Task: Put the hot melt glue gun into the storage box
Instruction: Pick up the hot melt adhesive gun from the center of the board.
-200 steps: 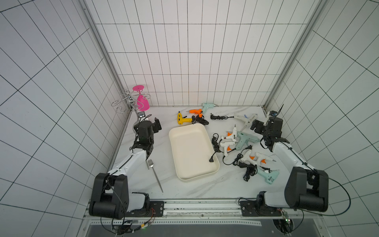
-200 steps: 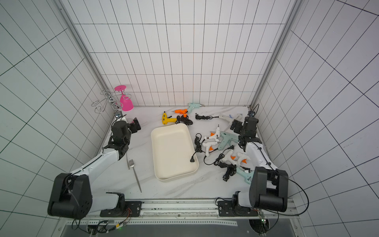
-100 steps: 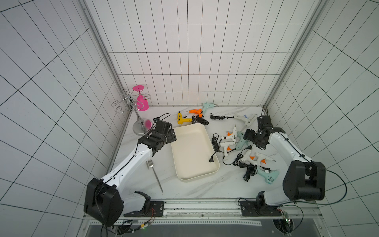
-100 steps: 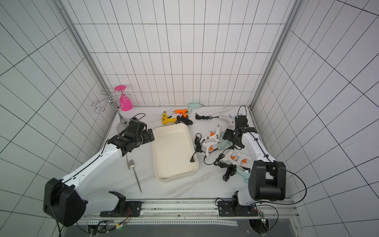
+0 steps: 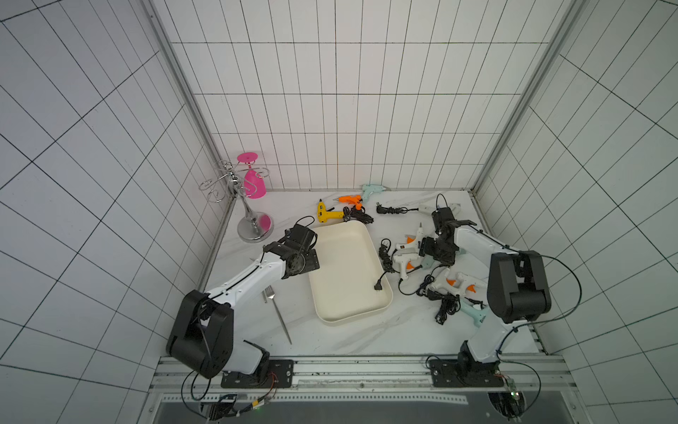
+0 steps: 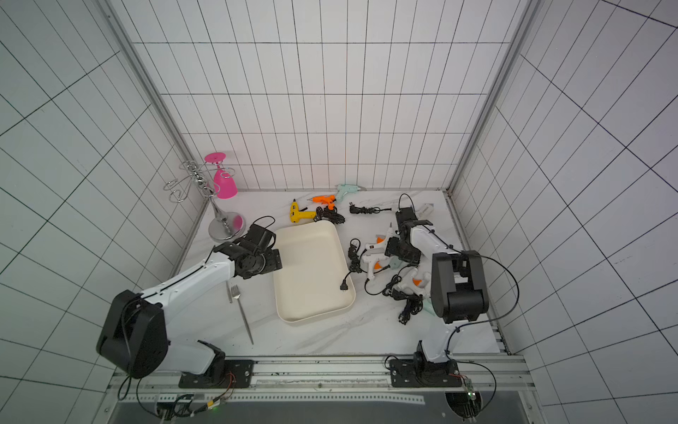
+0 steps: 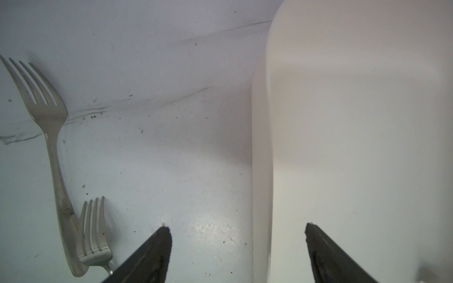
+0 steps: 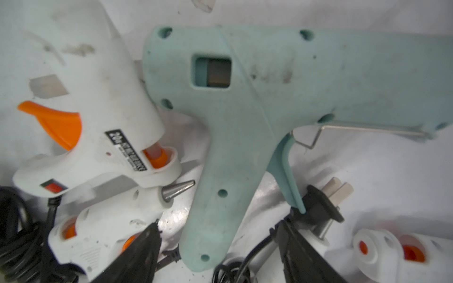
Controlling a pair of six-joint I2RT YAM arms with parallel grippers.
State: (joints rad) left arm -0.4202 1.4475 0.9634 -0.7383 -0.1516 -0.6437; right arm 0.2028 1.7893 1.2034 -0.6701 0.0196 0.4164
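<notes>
The storage box (image 5: 345, 279) (image 6: 312, 279) is a shallow cream tray in the middle of the table, in both top views. It holds only a black plug (image 5: 378, 287), whose cord runs over the right rim. My left gripper (image 5: 312, 261) (image 7: 236, 227) is open and straddles the box's left wall (image 7: 261, 171) without touching it. My right gripper (image 5: 433, 254) (image 8: 218, 224) is open, with one jaw on each side of the handle of a pale teal hot melt glue gun (image 8: 245, 98). A gap shows on both sides. White glue guns (image 8: 98, 122) (image 5: 407, 244) lie against the teal one.
Two forks (image 7: 46, 117) (image 5: 277, 312) lie left of the box. A chrome rack with a pink glass (image 5: 253, 220) stands at the back left. Yellow (image 5: 326, 216), orange (image 5: 350, 199) and teal (image 5: 372, 189) glue guns lie behind the box. More white guns (image 5: 458, 284) and tangled cords (image 5: 445, 308) lie at the front right.
My left arm swung from the left wall over to the box's left rim. My right gripper came down onto the teal gun's handle. Both pairs of jaws have narrowed a little.
</notes>
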